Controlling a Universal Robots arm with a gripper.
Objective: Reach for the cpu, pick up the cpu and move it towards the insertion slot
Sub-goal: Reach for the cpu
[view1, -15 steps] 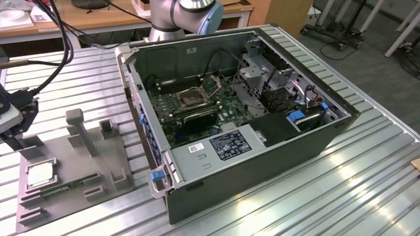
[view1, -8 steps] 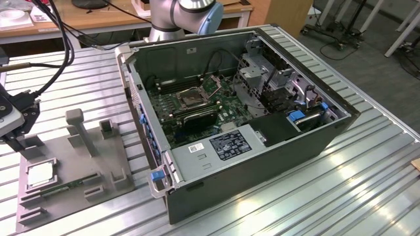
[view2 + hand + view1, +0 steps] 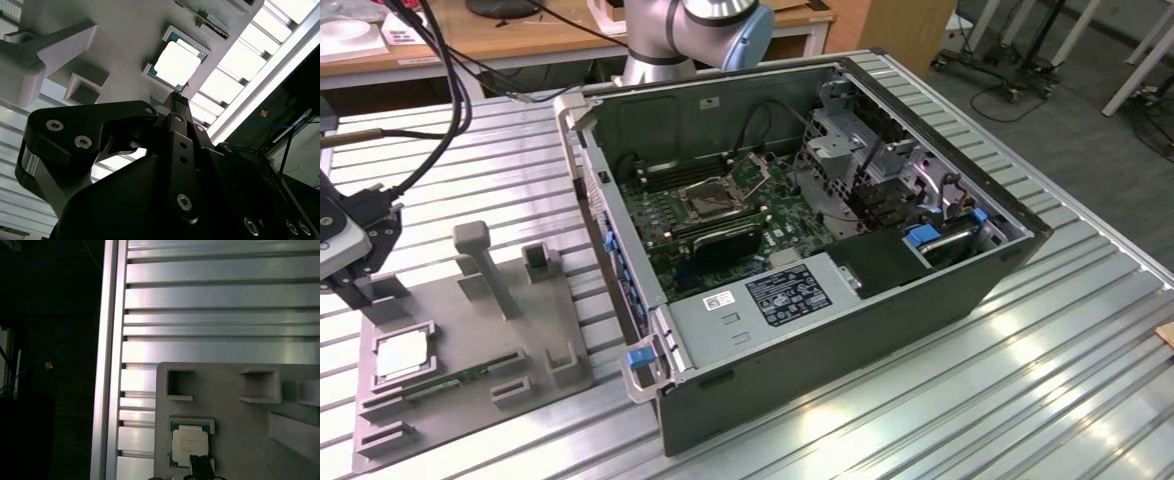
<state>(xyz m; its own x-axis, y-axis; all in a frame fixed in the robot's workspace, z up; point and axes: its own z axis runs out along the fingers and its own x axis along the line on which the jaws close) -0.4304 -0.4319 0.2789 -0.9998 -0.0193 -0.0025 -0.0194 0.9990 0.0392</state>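
the arm [image 3: 670,45] is made of smooth silver-grey tube sections with rounded joints, one joint closed by a pale blue cap [image 3: 750,42]. several black cables [image 3: 447,110] lead in a loose bundle to the wrist, where a white-grey block [image 3: 334,232] sits against black hardware. the gripper [image 3: 178,96] is matte black throughout, with a broad rounded plate [image 3: 75,145] that has a curved cut-out, and a slim straight bar [image 3: 180,150] that narrows to a small tip. bright silver socket-head screws [image 3: 83,142] dot the plate and bar, and more sit on the dark housing [image 3: 130,200] behind. in the first wrist view the tip [image 3: 200,466] shows as a small black block.
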